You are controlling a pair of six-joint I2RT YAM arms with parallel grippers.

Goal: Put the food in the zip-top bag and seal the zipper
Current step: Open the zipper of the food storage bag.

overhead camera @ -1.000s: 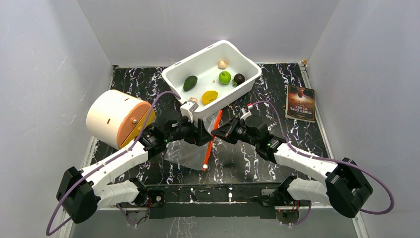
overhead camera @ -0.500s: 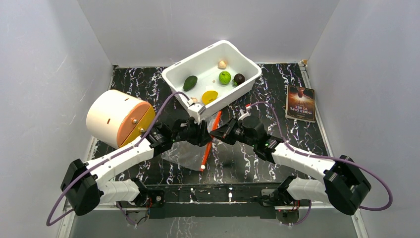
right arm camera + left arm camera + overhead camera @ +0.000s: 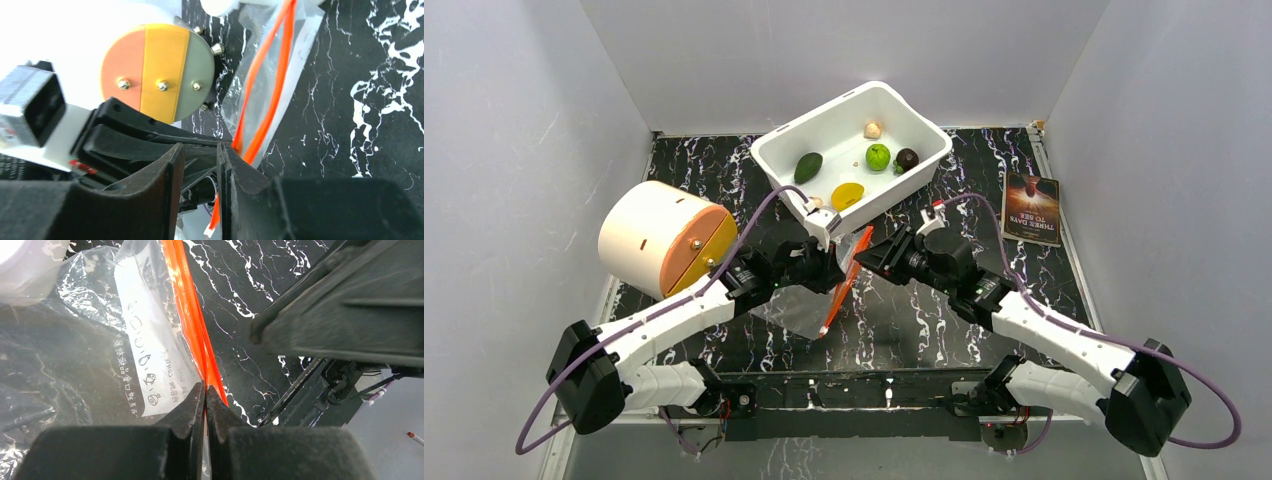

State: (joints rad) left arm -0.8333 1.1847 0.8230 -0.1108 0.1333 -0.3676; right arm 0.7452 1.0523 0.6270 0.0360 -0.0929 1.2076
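The clear zip-top bag (image 3: 796, 306) lies on the black marble table between my two arms, its red-orange zipper (image 3: 836, 282) raised off the surface. My left gripper (image 3: 834, 272) is shut on the zipper (image 3: 187, 305), pinching the strip beside the white label (image 3: 145, 340) at the fingertips (image 3: 205, 387). My right gripper (image 3: 868, 256) is open just right of the strip; the zipper (image 3: 265, 90) runs past its right finger, with nothing between the jaws (image 3: 201, 150). The food sits in the white tub: avocado (image 3: 808, 166), lime (image 3: 878, 156), dark fruit (image 3: 907, 158), mango piece (image 3: 846, 195), two garlic bulbs (image 3: 873, 129).
The white tub (image 3: 924, 130) stands tilted at the back centre, its near corner close above the bag's mouth. A cream drum with an orange-yellow face (image 3: 659, 235) lies at the left. A dark book (image 3: 1031, 208) lies at the right.
My left gripper has closed onto the zipper strip. My right gripper has let go of it, opened a little and risen slightly. The bag's mouth has barely shifted.
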